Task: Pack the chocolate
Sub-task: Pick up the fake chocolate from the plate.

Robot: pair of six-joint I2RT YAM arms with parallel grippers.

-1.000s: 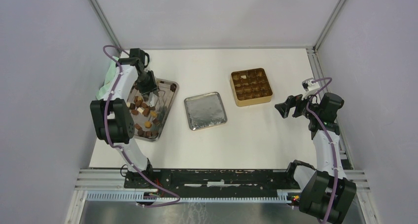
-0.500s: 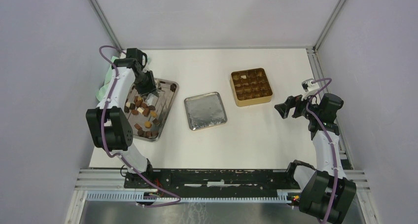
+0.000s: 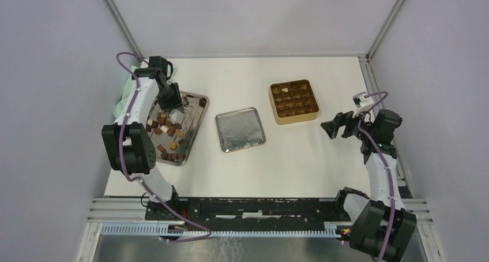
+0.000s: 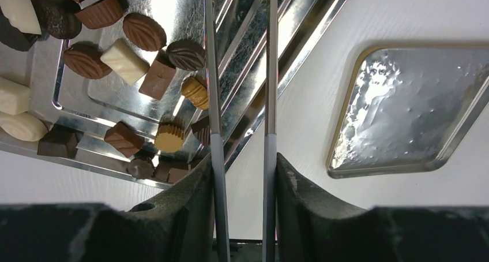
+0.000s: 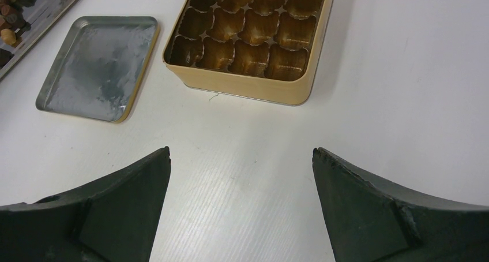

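My left pincer (image 4: pixel 242 172) pinching the tweezers (image 4: pixel 269 71) over the steel tray (image 4: pixel 104 94) of chocolate (image 4: pixel 144 32), my right pincer (image 5: pixel 241 151) spread wide above the white table (image 5: pixel 403 71) near the gold tin (image 5: pixel 254 90), grey walls (image 3: pixel 242 19) around

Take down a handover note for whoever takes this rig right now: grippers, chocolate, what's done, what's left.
Left gripper: shut on the long metal tweezers, over the shiny steel tray; their tips are out of view, so any load is unknown.
Right gripper: open, empty, hovering near the gold square tin.
Dark, mid-brown and cream chocolate pieces: in the steel tray.
Flat silver lid: between tray and tin.
Done: almost nothing; the compartments in the right wrist view are empty, one pale spot at the far corner may be a piece.
Left: tweezer the pieces into the tin.
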